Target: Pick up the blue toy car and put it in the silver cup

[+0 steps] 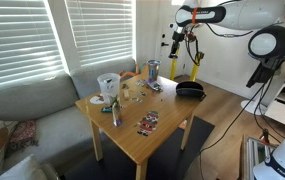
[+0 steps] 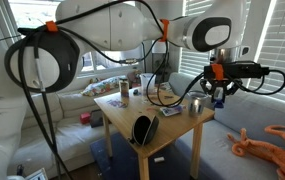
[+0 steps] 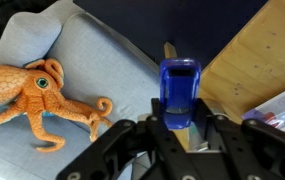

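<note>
Sitting between the jaws, the blue toy car (image 3: 178, 90) appears firmly gripped.

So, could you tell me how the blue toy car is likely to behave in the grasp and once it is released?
The blue toy car looks like glossy moulded plastic, so it is probably stiff, light and somewhat slippery. The end effector pinches only its upper end, so it may pivot or slip if jolted. Being a car, it would likely roll if set on the table.
</note>
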{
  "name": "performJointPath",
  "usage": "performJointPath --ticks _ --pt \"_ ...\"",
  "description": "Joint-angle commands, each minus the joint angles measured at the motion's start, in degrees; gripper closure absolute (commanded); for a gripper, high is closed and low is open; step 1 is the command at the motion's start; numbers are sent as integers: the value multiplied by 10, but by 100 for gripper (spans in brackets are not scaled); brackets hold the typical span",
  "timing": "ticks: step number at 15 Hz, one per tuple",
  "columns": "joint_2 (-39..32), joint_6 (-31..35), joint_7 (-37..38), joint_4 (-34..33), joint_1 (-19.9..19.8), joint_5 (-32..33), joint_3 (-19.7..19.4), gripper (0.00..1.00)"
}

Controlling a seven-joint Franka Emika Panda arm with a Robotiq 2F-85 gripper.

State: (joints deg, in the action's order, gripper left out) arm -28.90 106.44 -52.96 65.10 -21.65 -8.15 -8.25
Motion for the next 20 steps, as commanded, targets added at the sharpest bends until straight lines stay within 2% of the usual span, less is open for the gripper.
performJointPath --ticks 1,6,11,12,13,16,18,20 --pt "6 24 1 -2 18 9 6 89" --pt "-1 29 -6 -26 63 22 23 89" --pt "-36 20 -15 -63 71 6 31 89" --pt "-39 16 -11 -65 71 6 31 39" --pt "-41 14 -11 -67 71 8 30 38" --pt "-30 27 -17 -57 74 8 32 17" --pt "-8 79 -63 -35 72 -2 44 5" --pt "14 112 -115 -18 68 -12 58 0"
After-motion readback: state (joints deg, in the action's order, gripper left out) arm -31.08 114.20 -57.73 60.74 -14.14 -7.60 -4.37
